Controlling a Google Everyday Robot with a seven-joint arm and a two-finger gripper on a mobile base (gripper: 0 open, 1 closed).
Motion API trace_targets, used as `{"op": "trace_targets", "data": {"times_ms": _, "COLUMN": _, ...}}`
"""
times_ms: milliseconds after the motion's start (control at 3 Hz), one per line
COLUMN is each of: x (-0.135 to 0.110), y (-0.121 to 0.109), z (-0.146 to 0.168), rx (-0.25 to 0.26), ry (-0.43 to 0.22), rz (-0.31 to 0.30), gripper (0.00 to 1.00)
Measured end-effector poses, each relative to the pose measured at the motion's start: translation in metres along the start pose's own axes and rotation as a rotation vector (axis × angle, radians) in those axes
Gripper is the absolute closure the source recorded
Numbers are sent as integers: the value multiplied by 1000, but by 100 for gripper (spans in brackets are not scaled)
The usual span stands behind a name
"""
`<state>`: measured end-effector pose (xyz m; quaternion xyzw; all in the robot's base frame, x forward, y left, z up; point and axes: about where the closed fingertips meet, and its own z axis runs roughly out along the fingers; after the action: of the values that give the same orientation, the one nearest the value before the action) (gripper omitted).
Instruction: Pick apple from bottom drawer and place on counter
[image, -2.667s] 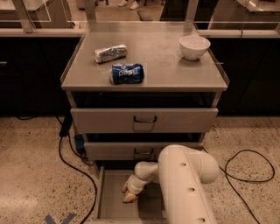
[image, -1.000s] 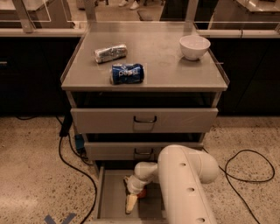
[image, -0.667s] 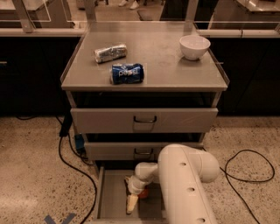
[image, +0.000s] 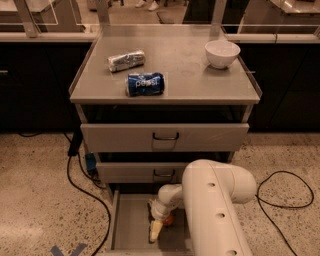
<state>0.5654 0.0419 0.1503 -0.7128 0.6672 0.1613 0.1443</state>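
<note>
Arm (image: 215, 200) is reaching down into the bottom drawer (image: 129, 226), which is standing pulled open. Hand (image: 155, 232) is hanging low over the drawer floor, pointing down toward the front edge. It's standing open.

Apple (image: 170, 219) is sitting in the bottom drawer just beside the hand, on the picture's right. Only an orange sliver is showing past the arm; touching or not, can't tell.

Judging the step in hand as the grasp, not yet secured. Doing it well is meaning centring the hand over the apple, coming straight down, closing across its widest part, then lifting clear of the middle drawer (image: 130, 171) before swinging up.

Bench (image: 190, 80) is showing bare space centre-right, between blue can (image: 145, 84) and white bowl (image: 222, 53).

Apple is looking round, so no real long axis. Where the stem is pointing is hidden.
</note>
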Motion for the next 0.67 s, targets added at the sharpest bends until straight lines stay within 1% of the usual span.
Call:
{"op": "trace_targets", "data": {"times_ms": 333, "x": 12, "y": -5, "z": -19, "rx": 28, "ry": 36, "rz": 16, "gripper": 0}}
{"op": "trace_targets", "data": {"times_ms": 667, "x": 30, "y": -5, "z": -40, "rx": 42, "ry": 80, "rz": 37, "gripper": 0}}
